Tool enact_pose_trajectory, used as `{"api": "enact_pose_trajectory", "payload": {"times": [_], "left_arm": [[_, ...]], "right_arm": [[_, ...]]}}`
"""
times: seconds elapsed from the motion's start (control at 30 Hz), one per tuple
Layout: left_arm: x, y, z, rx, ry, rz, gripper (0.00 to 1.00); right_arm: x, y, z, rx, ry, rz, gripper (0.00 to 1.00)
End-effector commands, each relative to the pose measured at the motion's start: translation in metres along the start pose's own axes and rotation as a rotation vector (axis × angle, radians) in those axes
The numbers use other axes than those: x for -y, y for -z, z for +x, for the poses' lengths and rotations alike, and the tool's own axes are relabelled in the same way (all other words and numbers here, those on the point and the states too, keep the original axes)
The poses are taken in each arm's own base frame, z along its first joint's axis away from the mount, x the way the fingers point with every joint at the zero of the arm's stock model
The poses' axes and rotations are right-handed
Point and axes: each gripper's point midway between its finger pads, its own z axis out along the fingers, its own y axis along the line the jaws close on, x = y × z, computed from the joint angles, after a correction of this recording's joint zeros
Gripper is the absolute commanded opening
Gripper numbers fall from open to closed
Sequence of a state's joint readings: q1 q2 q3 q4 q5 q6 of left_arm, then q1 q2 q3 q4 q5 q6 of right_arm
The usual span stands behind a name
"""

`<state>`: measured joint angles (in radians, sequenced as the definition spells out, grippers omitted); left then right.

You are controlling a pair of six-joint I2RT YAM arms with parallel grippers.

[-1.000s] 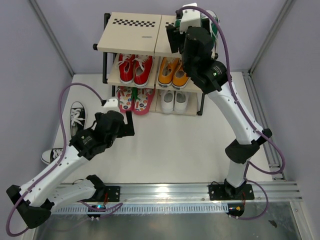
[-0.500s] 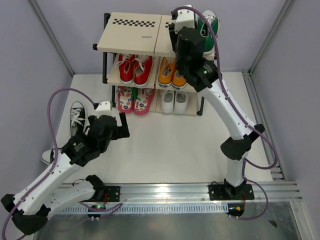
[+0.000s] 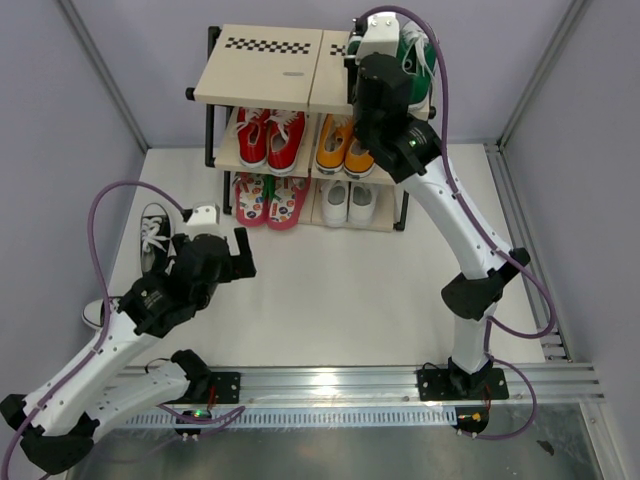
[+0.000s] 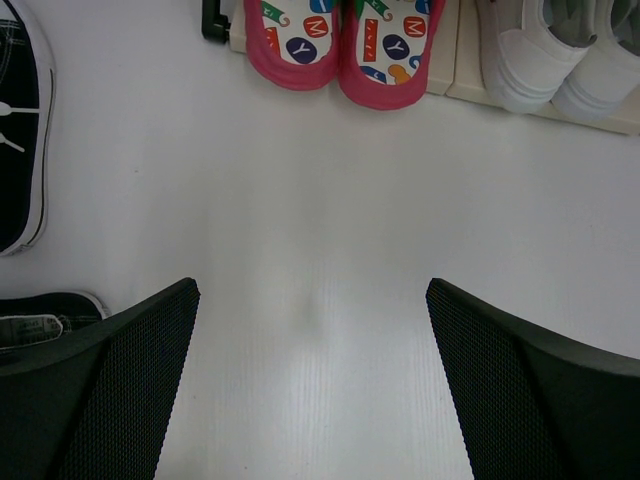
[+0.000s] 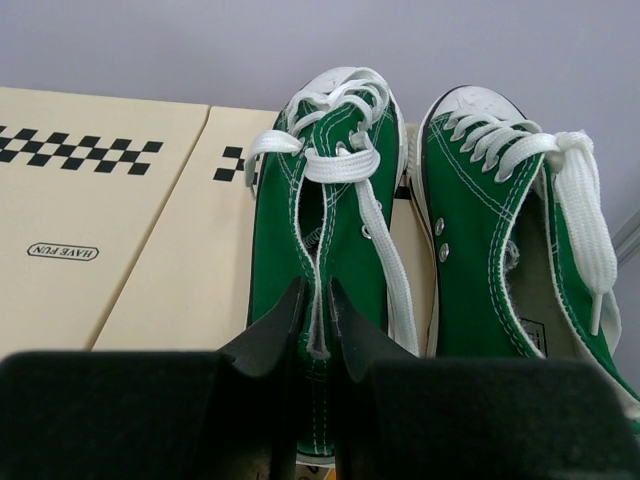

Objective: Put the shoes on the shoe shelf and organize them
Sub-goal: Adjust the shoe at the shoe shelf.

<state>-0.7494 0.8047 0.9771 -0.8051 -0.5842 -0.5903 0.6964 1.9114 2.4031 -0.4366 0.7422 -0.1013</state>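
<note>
Two fingers of the right gripper (image 5: 317, 320) are pinched on the heel of one green sneaker (image 5: 272, 250), probably to lift or square it against its mate (image 5: 480, 250), which sits just to the right on the top board of the shoe shelf (image 5: 110, 270). The heel between the fingers is in view down to its sole. The left gripper (image 4: 310, 400) gapes wide over the bare table (image 4: 320, 220). Black sneakers (image 4: 18, 150) lie to its left, partly out of frame, with flip-flops (image 4: 350, 40) ahead.

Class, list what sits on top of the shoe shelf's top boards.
Right end: a pair of green white-laced canvas sneakers, the right claw pinching one's heel. Their heels are partly hidden behind the claw.
</note>
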Motion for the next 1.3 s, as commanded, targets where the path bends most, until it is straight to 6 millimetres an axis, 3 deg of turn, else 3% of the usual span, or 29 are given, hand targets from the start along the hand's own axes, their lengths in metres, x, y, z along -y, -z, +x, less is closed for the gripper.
{"api": "enact_pose_trajectory", "payload": {"times": [0.0,0.23,0.5,0.6,0.8,0.93,1.0,1.17,1.27], "left_arm": [[-0.009,0.003,-0.003,0.024,-0.001,-0.024,0.99],[-0.012,0.005,-0.004,0.038,0.004,-0.026,0.99],[-0.009,0.003,-0.002,0.029,0.001,-0.019,0.99],[-0.008,0.003,-0.002,0.029,0.003,-0.019,0.99],[-0.008,0.003,-0.002,0.029,0.009,-0.019,0.99],[-0.011,0.001,-0.002,0.035,0.029,-0.045,0.99],[-0.013,-0.001,-0.002,0.042,0.045,-0.061,0.99],[-0.02,-0.011,0.002,0.054,0.14,-0.138,0.99],[-0.023,-0.015,-0.002,0.064,0.21,-0.16,0.99]], "right_arm": [[0.01,0.014,-0.05,0.114,-0.149,0.0,0.1],[0.027,0.014,-0.054,0.126,-0.139,0.091,0.1],[0.03,0.011,-0.037,0.081,-0.041,0.121,0.1],[0.031,0.011,-0.035,0.073,-0.03,0.125,0.15],[0.032,0.018,-0.034,0.053,-0.035,0.091,0.35],[0.022,0.031,-0.036,0.026,-0.072,-0.021,0.64],[0.011,0.047,-0.04,0.011,-0.079,-0.113,0.74],[-0.012,0.094,-0.053,0.01,-0.034,-0.274,0.86],[-0.026,0.121,-0.048,-0.013,0.006,-0.352,0.91]]}}
